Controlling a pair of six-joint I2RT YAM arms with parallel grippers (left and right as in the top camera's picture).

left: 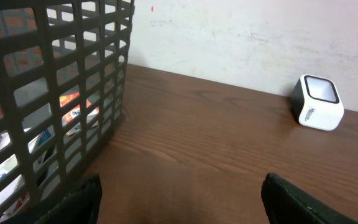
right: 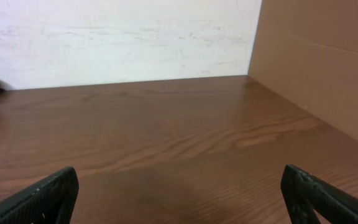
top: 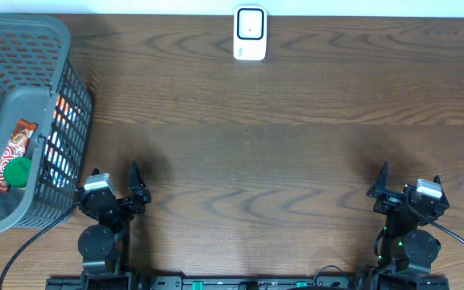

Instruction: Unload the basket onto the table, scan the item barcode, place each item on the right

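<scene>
- Overhead view: a dark wooden table [top: 256, 145] carries one grey mesh basket [top: 22, 56] at its left edge.
- Inside the basket lie several packaged items. A red snack packet [top: 14, 153] lies on top, with a round green item [top: 18, 171] touching its lower end.
- More packets, in red, white and blue, show through the basket's side mesh. They overlap, so their number cannot be told.
- One white barcode scanner [top: 250, 33] stands at the far middle edge of the table, well apart from the basket.
- There are two arms, one at each near corner of the table.
- The left gripper [top: 115, 177] sits just beside the basket's near corner. Its jaws are spread wide, holding and touching nothing.
- The right gripper [top: 409, 184] hangs over bare table at the near right, its jaws also spread wide and empty.
- Left wrist view: the basket wall fills the left side, and the scanner sits far off to the right.
</scene>
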